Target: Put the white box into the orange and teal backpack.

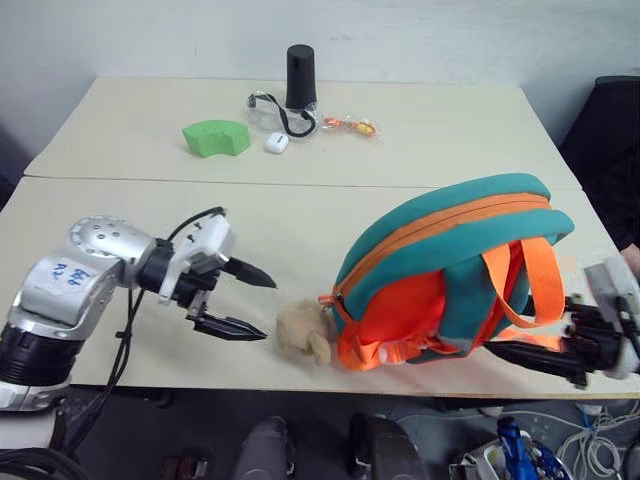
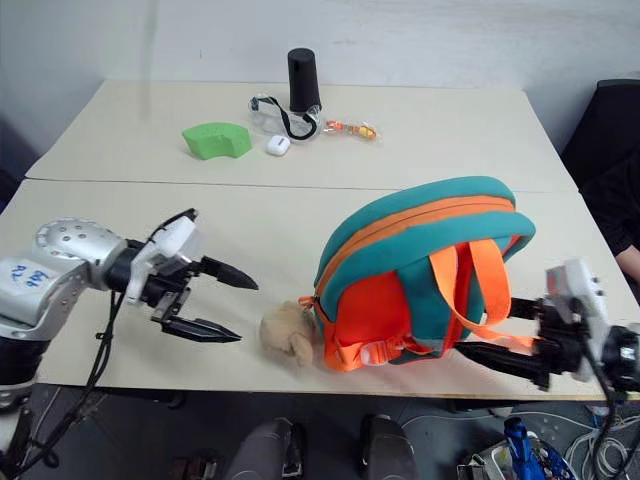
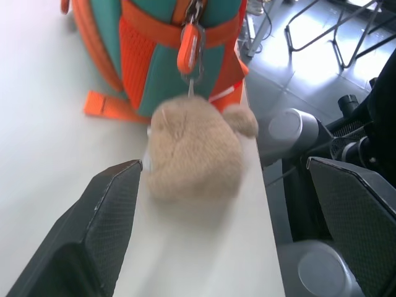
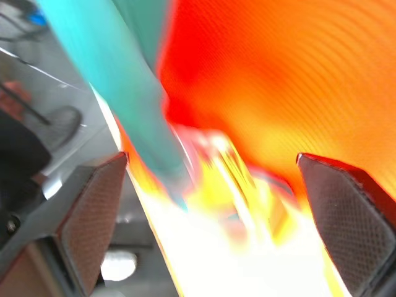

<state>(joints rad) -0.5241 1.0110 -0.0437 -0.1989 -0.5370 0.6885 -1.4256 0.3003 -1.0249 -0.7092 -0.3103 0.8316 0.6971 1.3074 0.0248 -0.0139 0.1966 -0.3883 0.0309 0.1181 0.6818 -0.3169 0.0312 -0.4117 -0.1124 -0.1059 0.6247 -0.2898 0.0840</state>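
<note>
The orange and teal backpack (image 1: 450,260) lies on its side near the table's front edge, its orange straps facing me. Its tan plush bear head (image 1: 300,332) rests on the table beside it and hangs from the zipper end (image 3: 190,49). The white box is on the far table. My left gripper (image 1: 268,310) is open a short way to the left of the bear head, pointing at it, with nothing between its fingers (image 3: 105,216). My right gripper (image 2: 488,328) is open at the backpack's right side, close to the orange straps (image 4: 266,80), and grips nothing.
On the far table stand a green curved block (image 1: 216,137), a black cylinder (image 1: 300,77), clear goggles (image 1: 275,112), the white box and an orange wrapped item (image 1: 352,125). A seam (image 1: 300,184) joins the two tables. A black chair (image 1: 610,140) is at the right.
</note>
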